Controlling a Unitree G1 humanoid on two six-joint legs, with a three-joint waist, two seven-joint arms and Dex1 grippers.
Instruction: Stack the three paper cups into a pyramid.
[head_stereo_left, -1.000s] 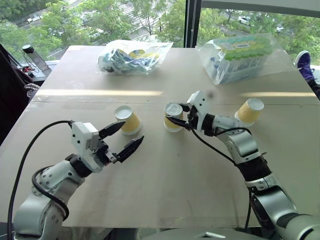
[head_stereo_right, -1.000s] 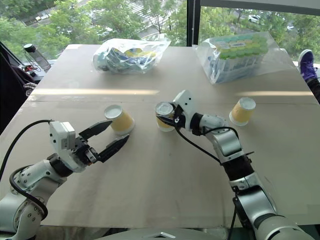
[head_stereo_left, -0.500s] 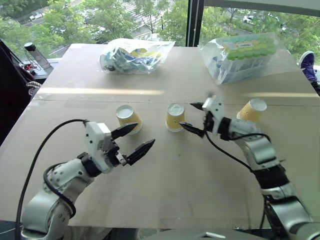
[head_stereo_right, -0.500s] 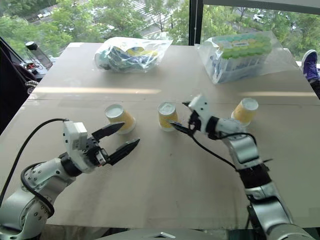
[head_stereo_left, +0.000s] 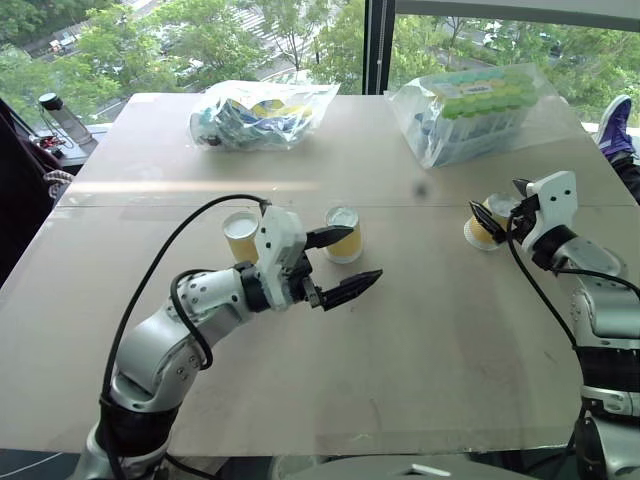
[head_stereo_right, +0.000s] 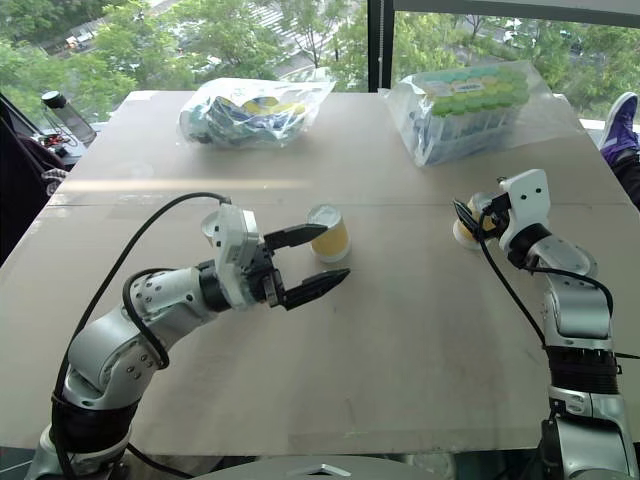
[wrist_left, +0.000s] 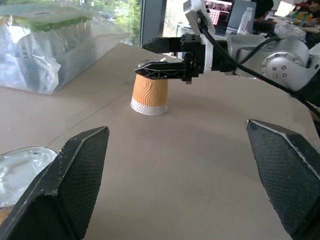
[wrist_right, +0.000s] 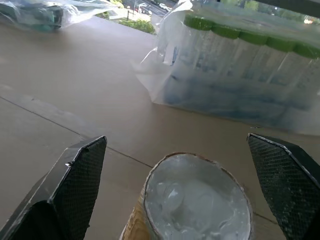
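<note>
Item: three paper cups, upside down on the table (head_stereo_left: 420, 330).
- Middle cup (head_stereo_left: 343, 234): let go by the right gripper (head_stereo_left: 497, 217), which held it a second ago; stands free near the left cup (head_stereo_left: 240, 236), base pair roughly set.
- Right gripper: swung out to the far-right cup (head_stereo_left: 485, 222), jaws wide, straddling it, no grip yet. Likely the pyramid's top.
- Left gripper (head_stereo_left: 342, 263): fingers spread, empty, now beside the middle cup.
- Containers: two clear bags, one of mixed packets (head_stereo_left: 262, 113), one of green-capped bottles (head_stereo_left: 480, 108).
</note>
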